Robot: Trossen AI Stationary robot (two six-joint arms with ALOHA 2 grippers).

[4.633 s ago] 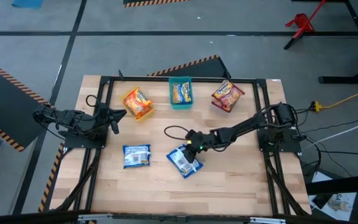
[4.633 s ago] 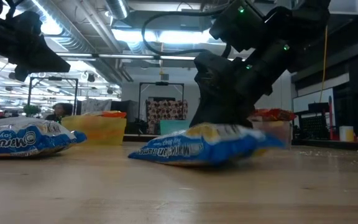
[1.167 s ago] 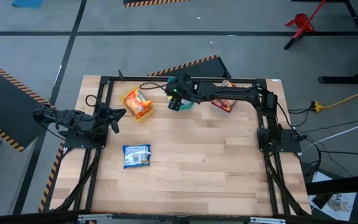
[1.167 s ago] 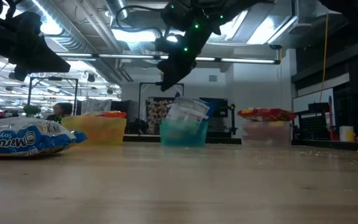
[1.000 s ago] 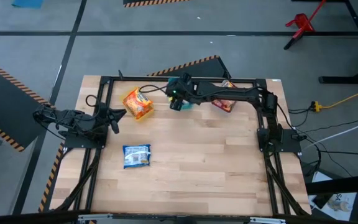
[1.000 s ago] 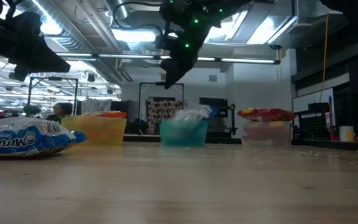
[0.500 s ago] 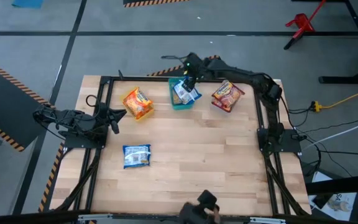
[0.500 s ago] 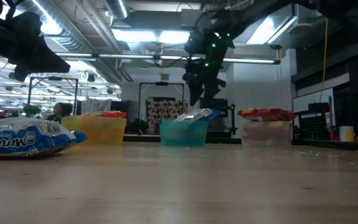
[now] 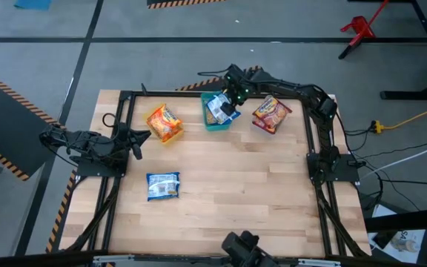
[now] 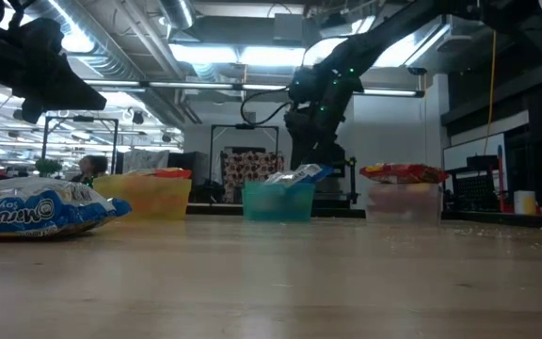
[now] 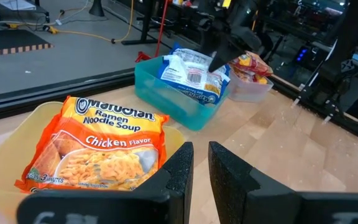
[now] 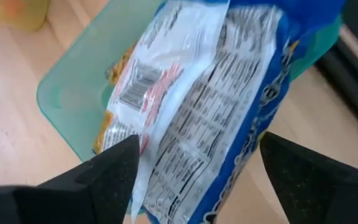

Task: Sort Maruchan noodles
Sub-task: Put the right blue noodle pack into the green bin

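Note:
A blue-and-white noodle packet lies tilted in the teal bin, back side up, its far end sticking over the rim. My right gripper hovers open over the bin, with the packet between its jaws. An orange chicken packet sits in the yellow bin. A red packet rests on the clear bin. Another blue packet lies flat on the table. My left gripper waits at the left side, shut.
The three bins stand in a row along the table's far edge. Bare wood stretches across the middle and the right of the table. A dark object shows at the near edge. Black frame rails border both sides.
My right gripper has risen from over the middle of the table and moved toward the far edge to the teal bin. The blue packet, which lay on the table, has been carried into the bin and now lies across the rim. A dark object has appeared at the near edge.

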